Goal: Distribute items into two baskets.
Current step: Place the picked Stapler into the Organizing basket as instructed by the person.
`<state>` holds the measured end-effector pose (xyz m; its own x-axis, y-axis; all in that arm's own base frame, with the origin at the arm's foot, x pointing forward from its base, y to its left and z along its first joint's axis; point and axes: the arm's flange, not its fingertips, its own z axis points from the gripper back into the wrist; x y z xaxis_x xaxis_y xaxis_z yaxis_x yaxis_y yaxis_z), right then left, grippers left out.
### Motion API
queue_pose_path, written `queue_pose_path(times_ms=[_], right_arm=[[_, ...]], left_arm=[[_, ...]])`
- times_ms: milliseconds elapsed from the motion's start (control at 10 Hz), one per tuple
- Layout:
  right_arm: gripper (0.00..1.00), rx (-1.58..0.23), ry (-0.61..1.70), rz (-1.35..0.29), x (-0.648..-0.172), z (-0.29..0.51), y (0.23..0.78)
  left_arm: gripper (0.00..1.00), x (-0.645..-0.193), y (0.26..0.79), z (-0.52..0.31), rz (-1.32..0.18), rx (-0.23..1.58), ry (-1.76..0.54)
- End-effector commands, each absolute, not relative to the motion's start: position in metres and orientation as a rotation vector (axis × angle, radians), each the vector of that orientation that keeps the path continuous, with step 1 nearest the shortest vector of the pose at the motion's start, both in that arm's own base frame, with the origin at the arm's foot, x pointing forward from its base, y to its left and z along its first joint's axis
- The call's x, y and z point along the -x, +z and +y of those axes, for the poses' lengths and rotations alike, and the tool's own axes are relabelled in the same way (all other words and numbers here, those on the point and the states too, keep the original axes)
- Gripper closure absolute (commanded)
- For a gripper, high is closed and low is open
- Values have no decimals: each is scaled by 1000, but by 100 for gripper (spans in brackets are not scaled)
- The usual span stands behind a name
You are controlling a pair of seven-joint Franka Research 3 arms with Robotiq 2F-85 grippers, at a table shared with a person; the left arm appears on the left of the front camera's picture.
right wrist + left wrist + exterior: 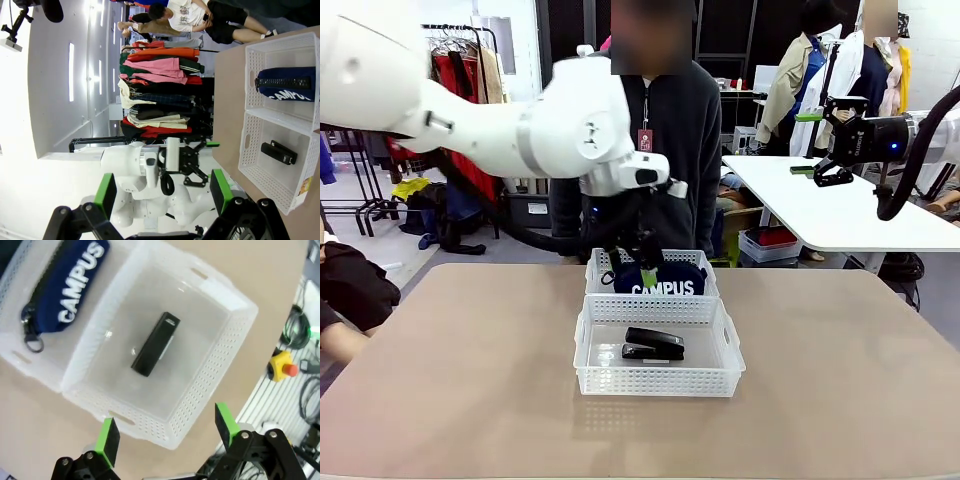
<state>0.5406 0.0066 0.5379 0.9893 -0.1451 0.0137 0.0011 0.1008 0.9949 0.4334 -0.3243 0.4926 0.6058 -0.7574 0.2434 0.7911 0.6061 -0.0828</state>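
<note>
Baskets sat end to end mid-table, touching: near basket (658, 375) on robot's side, far basket (650, 268) twd the person. Stapler (654, 344) lay flat on near basket's floor, roughly centred, apart from the walls. Navy CAMPUS pouch (658, 280) lay in far basket, filling it nearly wall to wall, zip pull at one end (left wrist view).

Left gripper (167, 437) hung above the baskets w/ jaws released, spread wide, nothing btwn the green pads; in front view its fingers were over the pouch/far basket area, not clearly touching anything. Right gripper (827, 145) was parked high, off to robot's right, well apart from the baskets, also released & empty.

Judgement: one item per basket, so the sorting itself looked done; step in hand was prob. the tail end of placing the pouch, left arm above its drop spot. Next move, if any, called for left arm just to carry on withdrawing, already well clear of basket rims, so fingers wouldn't snag the lattice wall or drag the light basket. Nothing else on the table needed picking.
</note>
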Motion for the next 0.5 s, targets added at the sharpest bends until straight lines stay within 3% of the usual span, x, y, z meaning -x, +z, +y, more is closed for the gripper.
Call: queue_pose_path(times_ms=[0, 400], right_arm=[[0, -1467, -105, -119, -539, 7, 540], [0, -1467, -105, -119, -539, 7, 540]], left_arm=[[0, -409, 493, -296, -270, 206, -855], [0, -427, 501, -309, -231, 195, -865]])
